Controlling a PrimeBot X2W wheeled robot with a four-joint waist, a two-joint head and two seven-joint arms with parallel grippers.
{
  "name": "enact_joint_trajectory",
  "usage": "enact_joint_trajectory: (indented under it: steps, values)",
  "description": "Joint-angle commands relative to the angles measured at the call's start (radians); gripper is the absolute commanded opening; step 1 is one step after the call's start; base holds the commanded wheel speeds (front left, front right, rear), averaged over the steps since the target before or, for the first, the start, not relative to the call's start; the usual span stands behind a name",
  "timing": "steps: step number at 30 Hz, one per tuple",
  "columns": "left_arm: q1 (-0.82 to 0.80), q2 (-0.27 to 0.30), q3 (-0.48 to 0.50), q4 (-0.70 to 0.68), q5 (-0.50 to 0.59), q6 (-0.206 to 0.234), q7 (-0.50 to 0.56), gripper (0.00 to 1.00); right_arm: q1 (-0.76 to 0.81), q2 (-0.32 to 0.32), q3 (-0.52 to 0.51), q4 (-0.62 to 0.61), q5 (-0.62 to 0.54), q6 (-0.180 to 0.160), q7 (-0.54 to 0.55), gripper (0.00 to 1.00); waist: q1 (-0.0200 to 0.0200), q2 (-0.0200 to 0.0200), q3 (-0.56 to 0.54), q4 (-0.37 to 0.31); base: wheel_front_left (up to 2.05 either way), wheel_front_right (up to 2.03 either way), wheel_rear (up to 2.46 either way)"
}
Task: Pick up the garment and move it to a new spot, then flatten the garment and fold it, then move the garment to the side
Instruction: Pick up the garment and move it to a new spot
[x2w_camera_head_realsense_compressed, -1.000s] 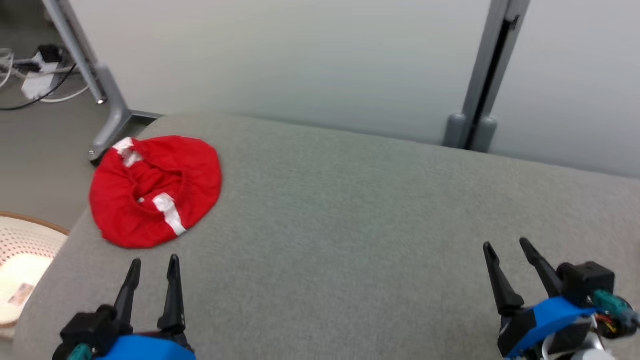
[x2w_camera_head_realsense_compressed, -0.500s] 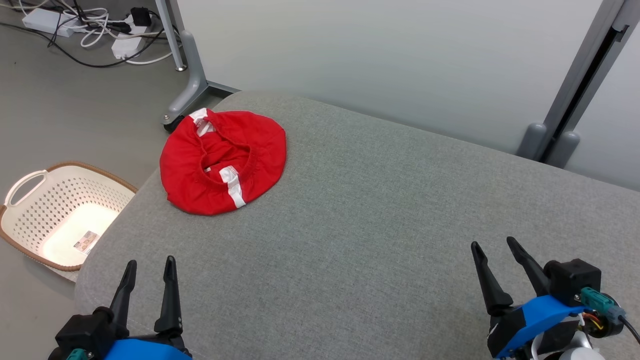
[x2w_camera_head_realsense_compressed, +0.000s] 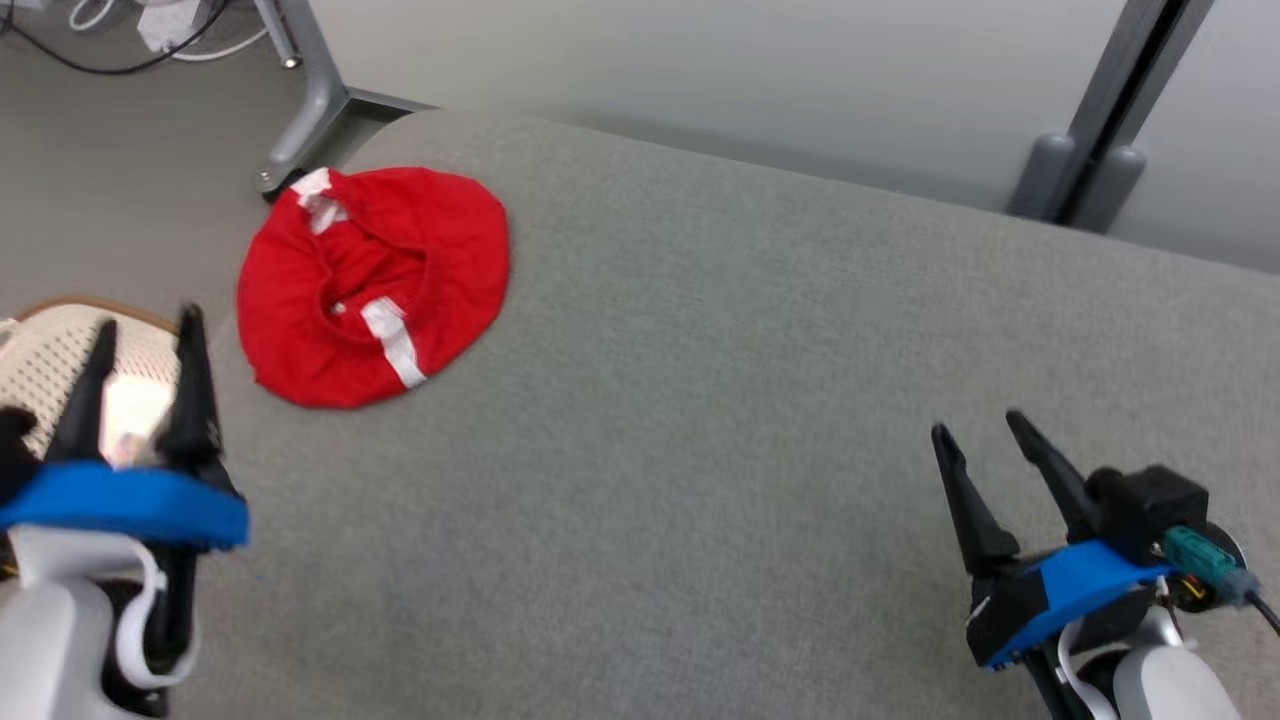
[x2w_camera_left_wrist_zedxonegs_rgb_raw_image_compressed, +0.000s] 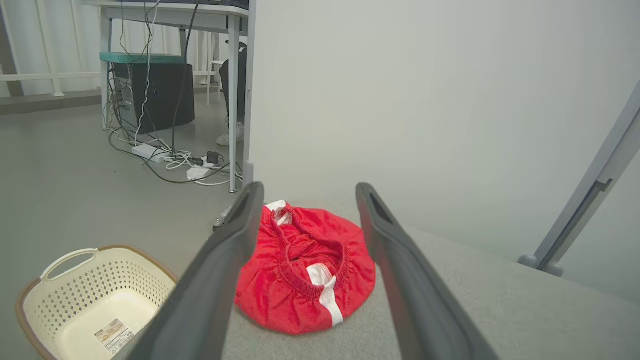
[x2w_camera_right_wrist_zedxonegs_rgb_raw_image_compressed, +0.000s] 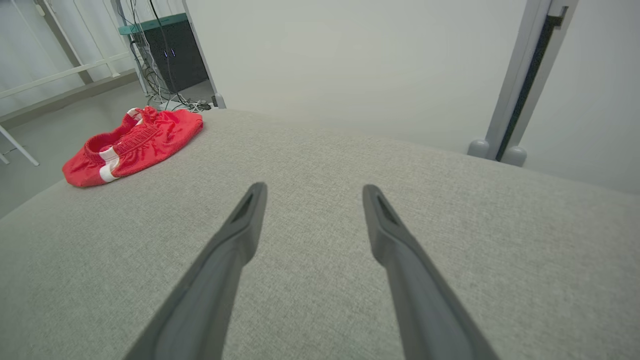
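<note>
**Head view**
- Item 1, garment (x2w_camera_head_realsense_compressed: 375, 285): red with white stripes, bunched into a round heap with the elastic waistband uppermost. It lies at the far left corner of the bench (x2w_camera_head_realsense_compressed: 720, 420), which is grey and upholstered. It has not yet been picked up. This looks like its starting spot, so the whole task lies ahead.
- Item 2, basket (x2w_camera_head_realsense_compressed: 70, 305): pale and perforated, on the floor just beside the bench's left edge.
- Item 3, left pincer (x2w_camera_head_realsense_compressed: 145, 325): raised at the bench's left edge, in front of the basket. It is near the garment but apart from it. The fingers are spread wide and hold nothing.
- Item 4, right pincer (x2w_camera_head_realsense_compressed: 978, 425): over bare bench at the near right, well apart from the garment. It is spread wide and empty. It is probably idle there because the heap lies on the other arm's side.

**Left wrist view**
- The garment sits framed between the two fingers, beyond their tips, with no contact.
- This alignment reads as an approach line, with the left pincer placed to go forward and down onto the heap.
- The basket is at lower left, cables (x2w_camera_left_wrist_zedxonegs_rgb_raw_image_compressed: 175, 162) lie on the floor beyond, and a pale partition (x2w_camera_left_wrist_zedxonegs_rgb_raw_image_compressed: 425, 100) stands behind the bench.

**Right wrist view**
- The fingers are parted over plain grey upholstery and grip nothing.
- The garment is at upper left, at the bench's rounded corner and well apart from the tips.
- The bare stretch between them looks like a suitable new spot for flattening and folding.
</note>
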Motion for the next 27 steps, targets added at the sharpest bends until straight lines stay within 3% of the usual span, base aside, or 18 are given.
enact_joint_trajectory:
  steps: [1, 13, 18, 23, 24, 25, 26, 27]
  values:
    - [-0.051, 0.014, 0.012, 0.016, -0.012, 0.002, 0.025, 1.00, -0.019, -0.008, 0.003, -0.011, -0.003, 0.001, 0.004, 1.00, 0.0000, 0.0000, 0.027, -0.005, 0.00, 0.00, 0.00]
    - [-0.379, 0.217, 0.136, 0.299, -0.120, 0.026, 0.314, 1.00, -0.173, -0.053, 0.080, -0.192, -0.023, 0.001, 0.061, 1.00, 0.0000, 0.0000, 0.369, -0.207, 0.00, 0.00, 0.00]
    - [-0.400, 0.259, 0.164, 0.418, -0.165, 0.062, 0.430, 1.00, -0.217, -0.066, 0.094, -0.261, -0.028, 0.001, 0.063, 1.00, 0.0000, 0.0000, 0.467, -0.277, 0.00, 0.00, 0.00]
    - [-0.385, 0.205, 0.160, 0.522, -0.217, 0.142, 0.574, 1.00, -0.231, -0.068, 0.088, -0.286, -0.025, 0.001, 0.052, 1.00, 0.0000, 0.0000, 0.496, -0.317, 0.00, 0.00, 0.00]
    - [-0.370, 0.189, 0.156, 0.525, -0.233, 0.158, 0.618, 0.69, -0.228, -0.064, 0.087, -0.286, -0.022, 0.001, 0.050, 1.00, 0.0000, 0.0000, 0.494, -0.323, 0.00, 0.00, 0.00]
    - [-0.362, 0.179, 0.157, 0.517, -0.249, 0.161, 0.648, 0.09, -0.224, -0.063, 0.082, -0.285, -0.021, 0.001, 0.048, 1.00, 0.0000, 0.0000, 0.492, -0.327, 0.00, 0.00, 0.00]
    - [-0.357, 0.175, 0.160, 0.503, -0.262, 0.164, 0.668, 0.00, -0.221, -0.062, 0.076, -0.280, -0.021, 0.001, 0.043, 1.00, 0.0000, 0.0000, 0.487, -0.330, 0.00, 0.00, 0.00]
    - [-0.354, 0.181, 0.157, 0.484, -0.262, 0.163, 0.680, 0.00, -0.217, -0.059, 0.068, -0.276, -0.020, 0.001, 0.039, 1.00, 0.0000, 0.0000, 0.481, -0.331, 0.00, 0.00, 0.00]
